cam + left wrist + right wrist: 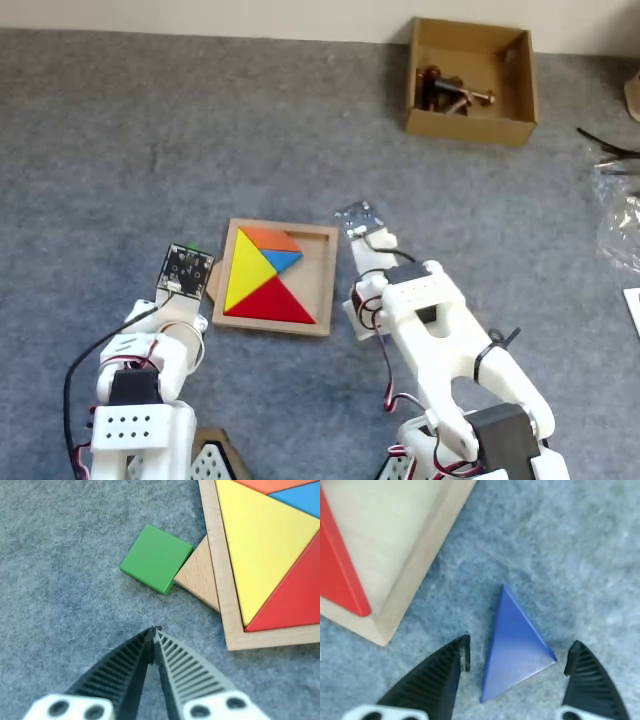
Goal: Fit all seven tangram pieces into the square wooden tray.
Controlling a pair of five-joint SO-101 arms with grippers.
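Right wrist view: blue triangle (pixel 513 647) inside spread right end effector (pixel 521 641)

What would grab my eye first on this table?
The bright yellow triangle and red triangle in the wooden tray at the middle of the table. Next, a green square lying just outside the tray, and a blue triangle inside the open right gripper.

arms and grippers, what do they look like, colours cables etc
Both arms are white blocky plastic: the left arm and the right arm, with black cables and red wire bundles at the joints. The left gripper and right gripper have black, ribbed, tapering fingers on white bases.
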